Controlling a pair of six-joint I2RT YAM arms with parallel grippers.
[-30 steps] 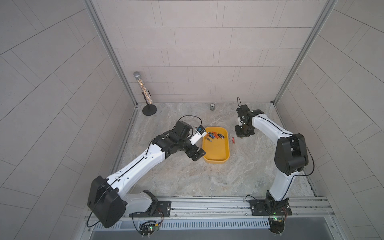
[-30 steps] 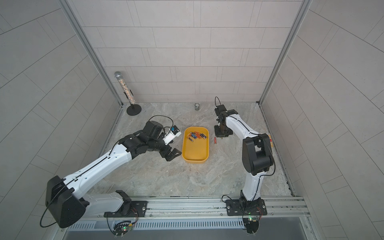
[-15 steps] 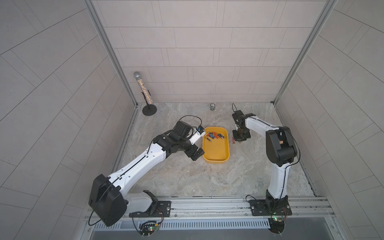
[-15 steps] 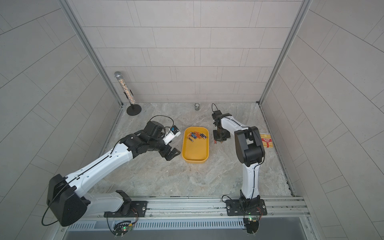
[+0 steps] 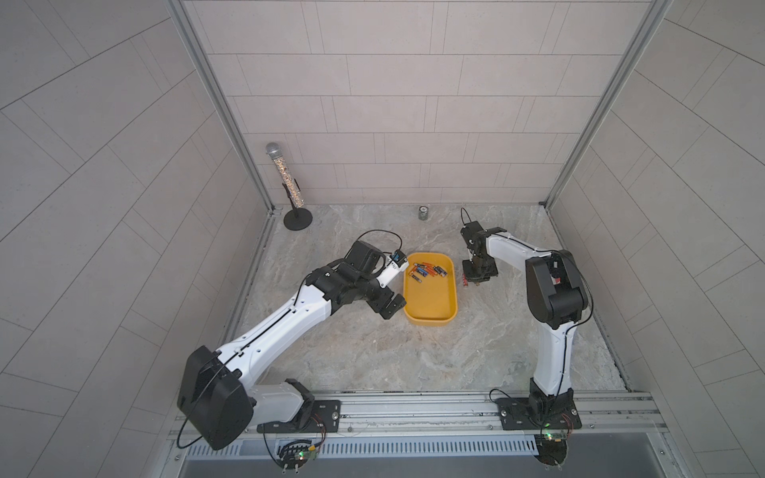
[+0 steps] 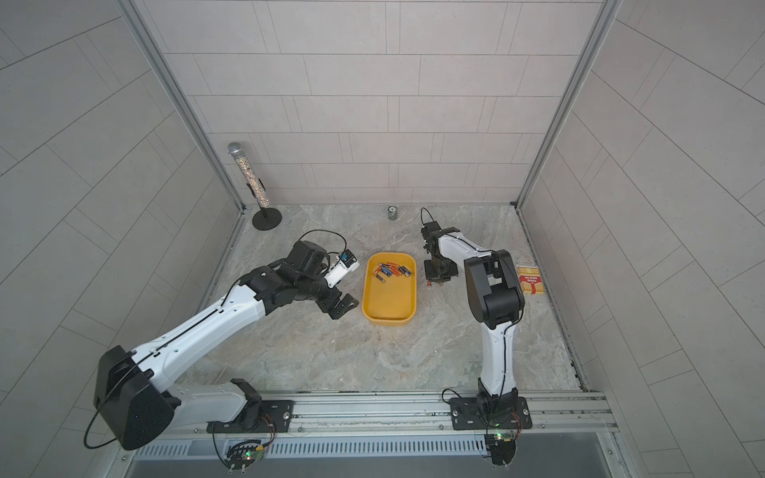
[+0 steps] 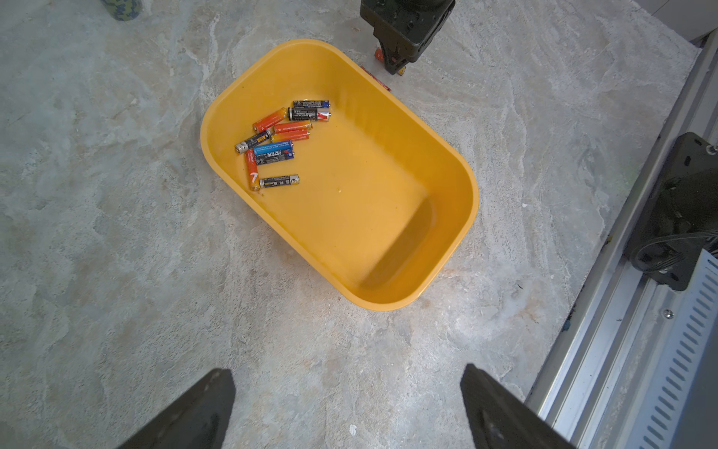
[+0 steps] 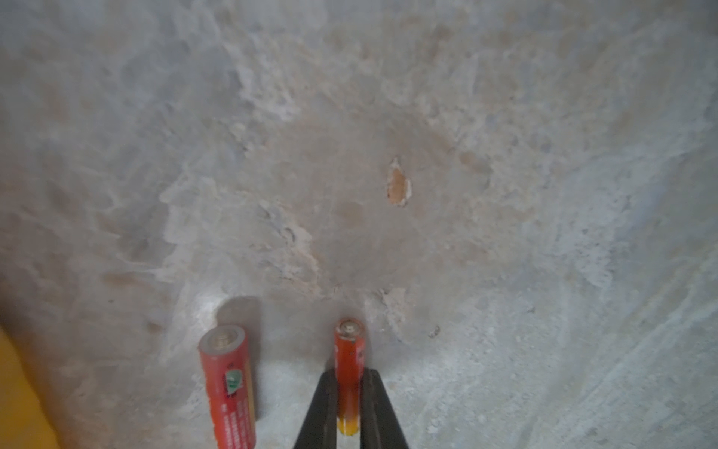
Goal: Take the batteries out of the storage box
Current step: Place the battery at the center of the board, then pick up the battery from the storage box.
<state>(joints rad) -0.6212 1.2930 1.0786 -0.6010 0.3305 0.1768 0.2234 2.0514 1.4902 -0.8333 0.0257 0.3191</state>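
As we view the right gripper (image 8: 349, 375): clamped on slim orange battery (image 8: 349, 346).
Risk: release rolls it, perhaps against red battery (image 8: 229, 385).
Left gripper (image 7: 347, 373): wide open, empty.

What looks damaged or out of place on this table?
One small flaw: the grey marbled tabletop has a brownish chip with a pale rim, seen in the right wrist view just ahead of the slim orange-red battery held in the right jaws. Nothing else looks spilled or askew.
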